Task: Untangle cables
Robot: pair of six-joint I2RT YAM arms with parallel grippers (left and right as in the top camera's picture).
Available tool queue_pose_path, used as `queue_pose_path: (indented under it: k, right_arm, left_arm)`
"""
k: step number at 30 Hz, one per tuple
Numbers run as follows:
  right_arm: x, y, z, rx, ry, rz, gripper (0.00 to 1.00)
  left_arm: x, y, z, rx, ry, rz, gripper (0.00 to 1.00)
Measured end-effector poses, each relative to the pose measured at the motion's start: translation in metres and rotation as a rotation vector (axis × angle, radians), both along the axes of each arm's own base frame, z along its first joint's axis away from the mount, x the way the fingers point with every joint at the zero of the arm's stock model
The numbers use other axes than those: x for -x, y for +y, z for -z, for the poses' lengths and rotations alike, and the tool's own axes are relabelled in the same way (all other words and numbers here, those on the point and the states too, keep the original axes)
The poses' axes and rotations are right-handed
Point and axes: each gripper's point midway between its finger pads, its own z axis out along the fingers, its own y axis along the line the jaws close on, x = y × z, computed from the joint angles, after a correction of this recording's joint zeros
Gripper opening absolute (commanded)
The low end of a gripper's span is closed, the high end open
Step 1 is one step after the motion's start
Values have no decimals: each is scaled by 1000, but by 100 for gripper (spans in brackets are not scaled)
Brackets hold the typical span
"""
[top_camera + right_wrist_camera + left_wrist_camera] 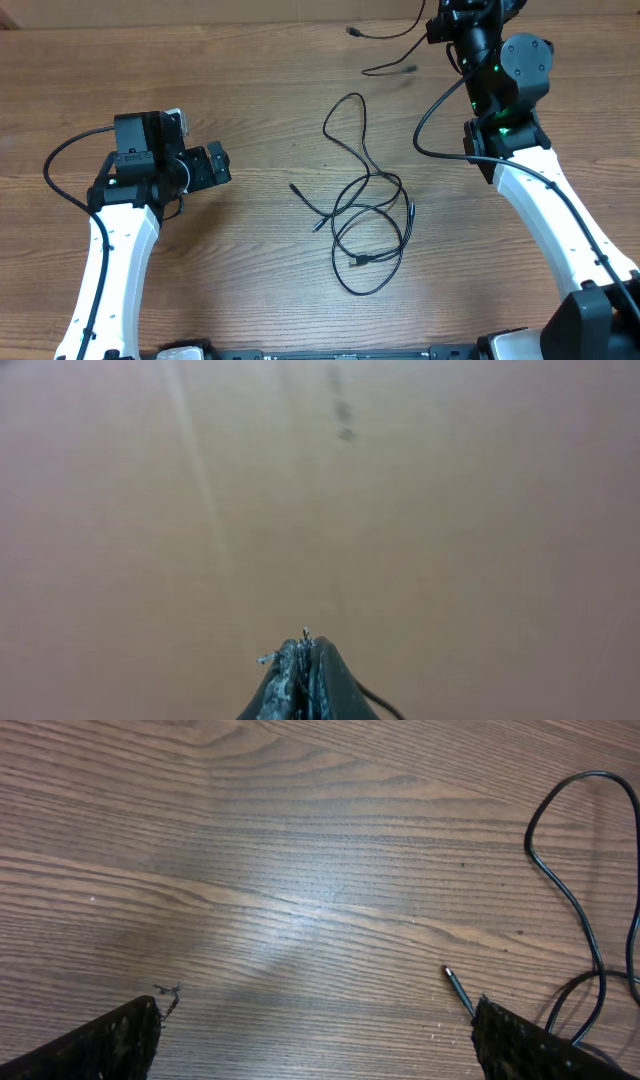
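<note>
The left hand (216, 165) gapes empty near the table's (250, 290) left edge; the right hand (303, 652), pinched shut, seemingly holds a stray cable (385, 33) at the far edge. Mid-table cables (365, 215) lie looped; tugging could cinch knots.

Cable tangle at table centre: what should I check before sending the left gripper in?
1. Left gripper open: ok.
2. Right gripper shut on the far cable: ok, a thin cord trails from it.
3. Far cable apart from the tangle: ok.
4. Tangle loops separated: not ok, they cross each other.
5. Plug end near the left gripper: ok, lying free on the wood.
6. Number of cables in the tangle: cannot tell.
</note>
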Motion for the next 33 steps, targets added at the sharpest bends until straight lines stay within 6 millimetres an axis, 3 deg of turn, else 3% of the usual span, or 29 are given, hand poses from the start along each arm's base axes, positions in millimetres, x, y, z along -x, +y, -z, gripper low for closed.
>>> queue_pose_path:
  k: [1,7,8,9,13,17,20,25,31,33]
  right_arm:
    - [-3,-7,6,8,21,30,4]
    - [-34,-107,59,47,156,309,4]
    - [-43,-140,83,53,206,378,4]
    - [-44,-146,87,53,214,390,4]
    - [-56,-229,162,53,360,543,5]
    - [-49,-295,212,38,442,652,5]
    - [-38,-337,225,22,451,706,6]
    - [-12,-398,231,-2,438,797,9]
    - [20,-454,231,-23,415,896,12]
    - [34,-472,232,-31,417,932,18]
  left_arm:
    - [0,0,0,0,0,0,100]
    - [0,0,0,0,0,0,100]
    - [0,0,0,0,0,0,100]
    - [0,0,0,0,0,0,99]
    - [0,0,0,0,0,0,100]
    - [0,0,0,0,0,0,100]
    - [0,0,0,0,0,0,100]
    - [0,0,0,0,0,0,99]
    - [0,0,0,0,0,0,100]
    - [0,0,0,0,0,0,99]
